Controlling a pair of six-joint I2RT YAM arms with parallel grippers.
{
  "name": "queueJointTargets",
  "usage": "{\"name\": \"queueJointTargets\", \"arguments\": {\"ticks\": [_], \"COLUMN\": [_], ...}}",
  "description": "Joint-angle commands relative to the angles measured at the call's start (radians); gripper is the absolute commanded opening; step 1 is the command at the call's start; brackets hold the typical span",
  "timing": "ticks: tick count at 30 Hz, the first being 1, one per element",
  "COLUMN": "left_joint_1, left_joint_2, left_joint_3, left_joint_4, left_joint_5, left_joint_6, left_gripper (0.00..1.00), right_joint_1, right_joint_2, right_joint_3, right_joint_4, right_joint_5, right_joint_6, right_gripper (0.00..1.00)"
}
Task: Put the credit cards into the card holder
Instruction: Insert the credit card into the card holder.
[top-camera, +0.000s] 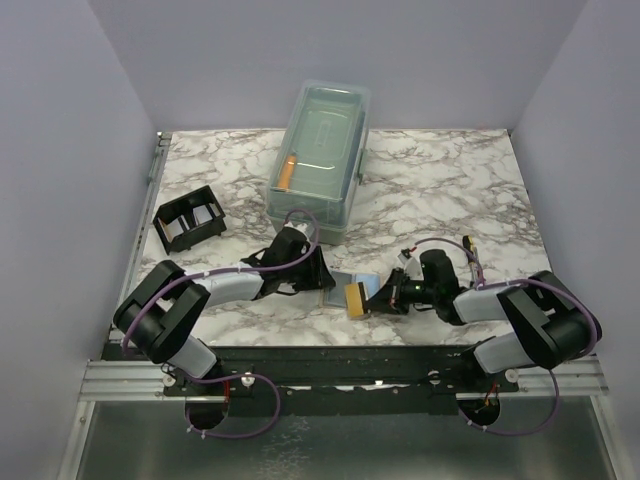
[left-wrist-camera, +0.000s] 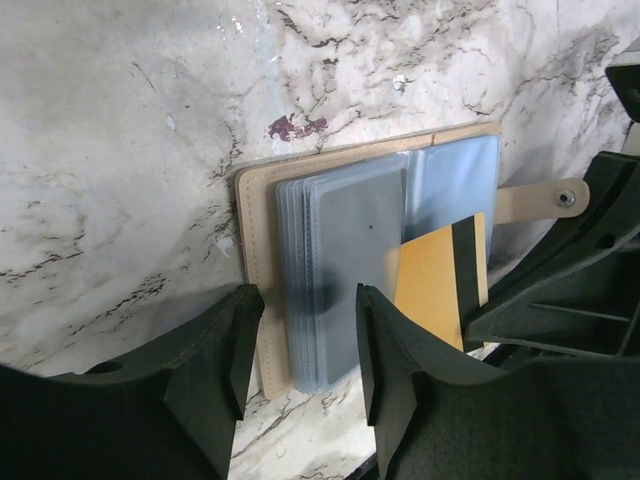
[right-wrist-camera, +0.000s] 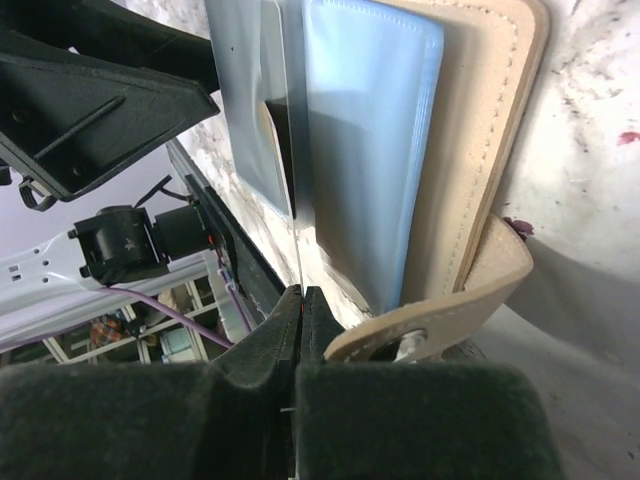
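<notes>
Orange credit card nipped edge-on in the right pincer, at the open tan card holder.

The right pincer is clenched on the card's near edge, so the card runs straight out from its fingertips. The long axis is crosswise to the pincer, and the card points across the holder's right-hand page of clear sleeves. The far end overlaps that page, though whether it sits inside a pocket cannot be told. The left pincer is released, jaws spread either side of the stacked sleeves at the holder's opposite edge; contact is unclear. The holder lies on the marble tabletop between both arms, snap strap toward the right one. The coming push probably runs along the card's short side, from the right arm. A black rack and a clear lidded box stand well apart.
</notes>
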Motion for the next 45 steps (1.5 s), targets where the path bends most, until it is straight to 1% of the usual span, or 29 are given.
{"name": "queueJointTargets", "arguments": {"ticks": [1,6,11,18,27,31,34,35,37,40,41,42,45], "left_joint_1": [-0.011,-0.013,-0.023,-0.031,-0.036,-0.046,-0.052,-0.053,-0.054,-0.053,-0.053,-0.052,-0.052], "left_joint_2": [0.027,0.026,0.033,0.016,-0.002,-0.005,-0.014,-0.018,-0.032,-0.053,-0.058,-0.063,-0.074], "left_joint_3": [0.004,0.0,0.0,-0.018,-0.043,-0.056,-0.069,-0.071,-0.078,-0.088,-0.09,-0.091,-0.096], "left_joint_4": [-0.112,-0.117,-0.111,-0.105,-0.089,-0.062,-0.035,-0.032,-0.032,-0.037,-0.038,-0.041,-0.049], "left_joint_5": [-0.117,-0.108,-0.094,-0.1,-0.09,-0.08,-0.073,-0.077,-0.089,-0.09,-0.089,-0.088,-0.093], "left_joint_6": [0.052,0.047,0.034,0.014,-0.014,-0.046,-0.069,-0.07,-0.07,-0.069,-0.067,-0.066,-0.061], "left_gripper": [0.47,0.39,0.38,0.35,0.28,0.27,0.26,0.26,0.26,0.26,0.26,0.26,0.25], "right_joint_1": [-0.017,-0.027,-0.027,-0.027,-0.027,-0.01,0.052,0.06,0.061,0.06,0.061,0.062,0.062], "right_joint_2": [-0.034,0.025,0.101,0.161,0.228,0.233,0.208,0.198,0.154,0.087,0.069,0.052,0.027], "right_joint_3": [0.009,0.028,0.079,0.117,0.122,0.117,0.128,0.129,0.129,0.171,0.181,0.186,0.197], "right_joint_4": [-0.077,-0.032,0.03,0.06,0.148,0.157,0.098,0.079,0.002,-0.185,-0.236,-0.27,-0.315], "right_joint_5": [0.048,0.025,-0.003,0.028,0.049,0.073,0.155,0.172,0.214,0.263,0.275,0.285,0.28], "right_joint_6": [-0.041,-0.058,-0.06,-0.077,-0.063,-0.041,-0.02,-0.017,-0.033,-0.109,-0.135,-0.156,-0.212], "right_gripper": [0.0,0.0,0.0,0.0,0.0,0.0,0.01,0.03,0.13,0.26,0.26,0.29,0.3]}}
